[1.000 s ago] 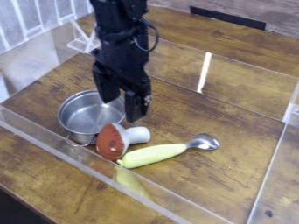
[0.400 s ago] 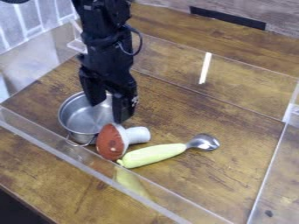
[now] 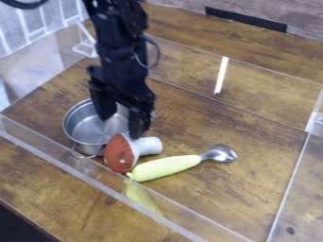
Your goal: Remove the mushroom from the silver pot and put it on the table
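The mushroom (image 3: 124,150) lies on its side on the table (image 3: 240,118), its reddish-brown cap toward the front and its white stem pointing right. It rests just outside the front right of the silver pot (image 3: 83,128), which looks empty inside. My gripper (image 3: 123,114) points down over the pot's right rim, just behind the mushroom. Its dark fingers (image 3: 144,119) are spread open with nothing between them.
A spoon with a yellow-green handle (image 3: 165,167) and silver bowl lies right of the mushroom. Clear acrylic walls (image 3: 76,175) border the table at the front, left and right. A white strip (image 3: 221,76) lies farther back.
The gripper has dropped a little and shifted slightly left, staying open. Mushroom, pot and spoon have not moved.
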`<state>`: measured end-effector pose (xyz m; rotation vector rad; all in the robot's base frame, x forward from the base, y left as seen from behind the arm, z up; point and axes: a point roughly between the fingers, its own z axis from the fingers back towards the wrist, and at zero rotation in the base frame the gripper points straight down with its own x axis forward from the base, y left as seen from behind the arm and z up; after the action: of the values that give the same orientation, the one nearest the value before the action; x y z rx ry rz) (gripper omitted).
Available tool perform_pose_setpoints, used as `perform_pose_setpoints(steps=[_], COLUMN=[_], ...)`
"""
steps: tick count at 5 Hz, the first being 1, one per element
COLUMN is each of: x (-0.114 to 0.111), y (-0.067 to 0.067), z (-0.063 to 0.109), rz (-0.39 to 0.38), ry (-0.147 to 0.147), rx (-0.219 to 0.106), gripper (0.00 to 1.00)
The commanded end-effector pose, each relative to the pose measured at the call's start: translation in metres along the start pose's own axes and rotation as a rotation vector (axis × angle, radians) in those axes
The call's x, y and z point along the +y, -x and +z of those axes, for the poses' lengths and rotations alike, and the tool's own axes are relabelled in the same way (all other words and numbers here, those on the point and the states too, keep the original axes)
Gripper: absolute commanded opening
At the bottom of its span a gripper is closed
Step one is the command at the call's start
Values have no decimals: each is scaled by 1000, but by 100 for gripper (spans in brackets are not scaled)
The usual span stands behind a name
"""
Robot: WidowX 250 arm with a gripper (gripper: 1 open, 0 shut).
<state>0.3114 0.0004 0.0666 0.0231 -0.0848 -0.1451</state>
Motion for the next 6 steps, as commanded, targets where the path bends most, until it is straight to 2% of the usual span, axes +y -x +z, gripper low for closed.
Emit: perform_pose_setpoints(steps=[1, 2, 3, 4, 5, 6], x=[3, 11, 17, 24, 29, 10], y=[-2, 8, 11, 2, -5, 4], z=[12, 21, 35, 42, 41, 34], rz=[-18, -2, -5, 1, -1, -24], ry=[-4, -6, -5, -10, -13, -4], rx=[-51, -71, -93, -88, -82, -76], gripper=[100, 100, 100, 100, 100, 100])
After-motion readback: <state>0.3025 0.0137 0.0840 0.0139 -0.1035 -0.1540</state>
